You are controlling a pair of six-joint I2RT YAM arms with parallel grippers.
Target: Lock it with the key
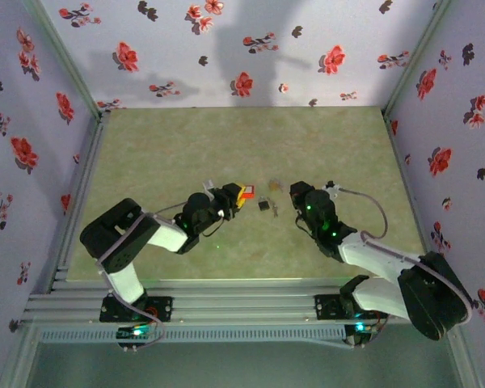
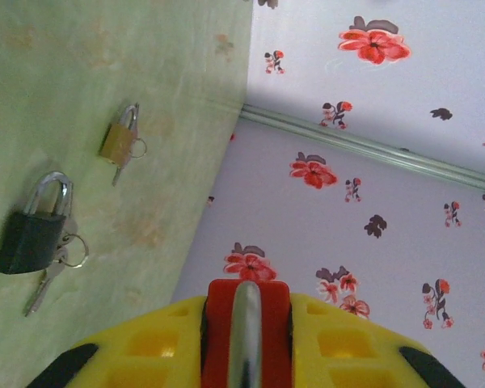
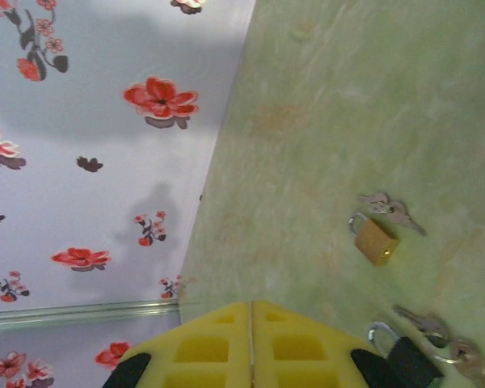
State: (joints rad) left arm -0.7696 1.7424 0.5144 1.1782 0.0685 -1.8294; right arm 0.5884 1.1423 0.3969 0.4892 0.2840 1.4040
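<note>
Up in our left tool [image 2: 246, 356] sits the red padlock [image 2: 220, 323], small, stiff, slick; right tool [image 3: 251, 343] is closed, empty. For the keys [image 2: 52, 279] at 9 o'clock, we'd pinch the bow.

The top external view looks down from high above and behind the arm bases. It takes in the whole table [image 1: 226, 145] and the flowered walls [image 1: 226, 48], and it is far enough off that the padlocks are specks between the left claw [image 1: 241, 196] and the right claw [image 1: 296, 192]. The left wrist view sits close behind its claw and is rolled sideways. Its lower edge holds the yellow fingers [image 2: 145, 347] clamped on a red padlock [image 2: 220, 323], and it faces out over the table toward a wall corner. The right wrist view is likewise close and rolled, with its pressed-together fingers [image 3: 210, 347] at the bottom. Both wrist views share the black padlock [image 2: 32, 234] just ahead of the claws and the brass padlock [image 2: 117, 139] farther ahead of them.
</note>
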